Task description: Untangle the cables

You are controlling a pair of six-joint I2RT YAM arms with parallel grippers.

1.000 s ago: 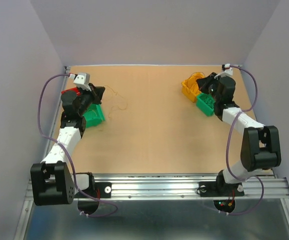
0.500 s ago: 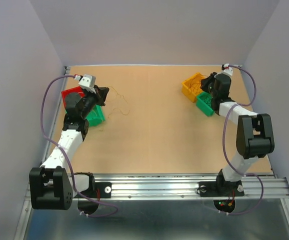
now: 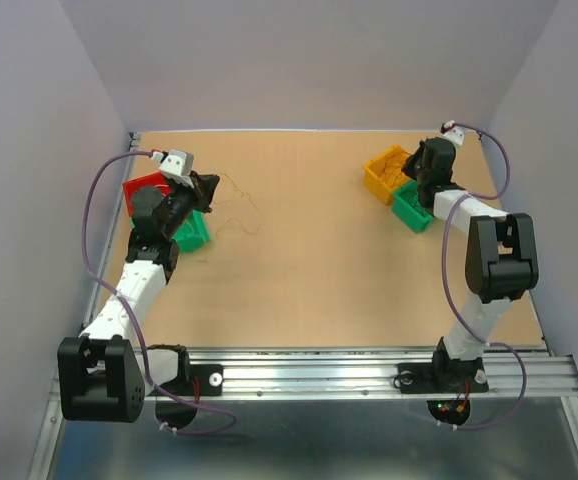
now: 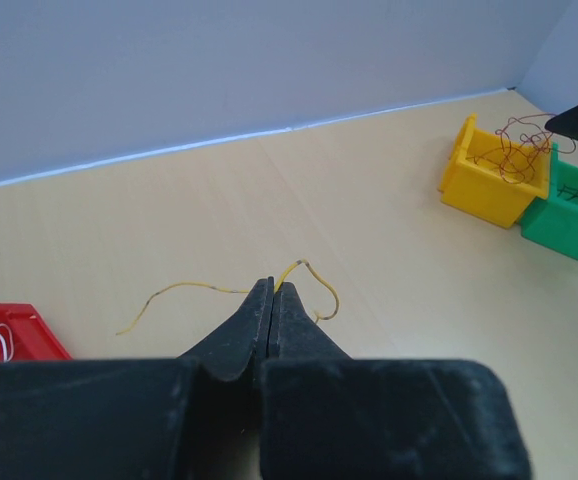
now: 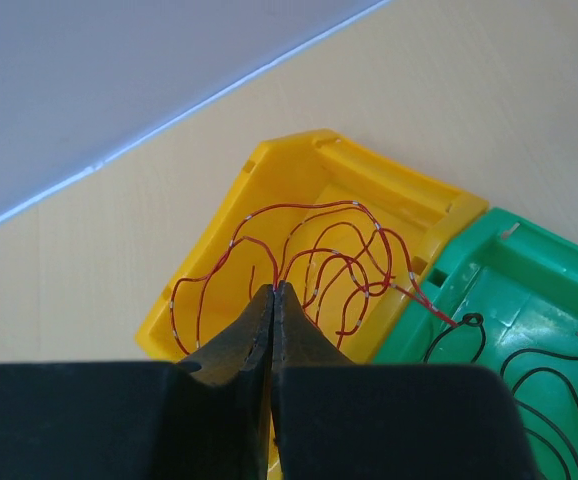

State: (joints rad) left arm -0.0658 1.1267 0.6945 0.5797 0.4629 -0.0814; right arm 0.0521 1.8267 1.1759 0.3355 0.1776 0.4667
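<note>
Nearest the left wrist camera, the left gripper (image 4: 272,295) is pinching the yellow wire (image 4: 194,287), its fingers pressed together with the strand caught at their very tips. The wire is running crosswise to the fingers: one long tail is trailing off to the left over the table (image 4: 389,230) toward the red bin (image 4: 39,330), and a short hooked loop is curling to the right just beside the tips. So any pull, I judge, is going to have to travel along that left-right line, and the left arm is the nearer one for it. Far across the table, the right gripper (image 5: 272,292) is clamping the red wire (image 5: 309,215), fingers shut on it where two strands are meeting. The loops are fanning out ahead of the tips and hanging over the yellow bin (image 5: 219,250), while one end is reaching right, across the rim into the green bin (image 5: 509,258), beside the black wire (image 5: 554,385) lying there
</note>
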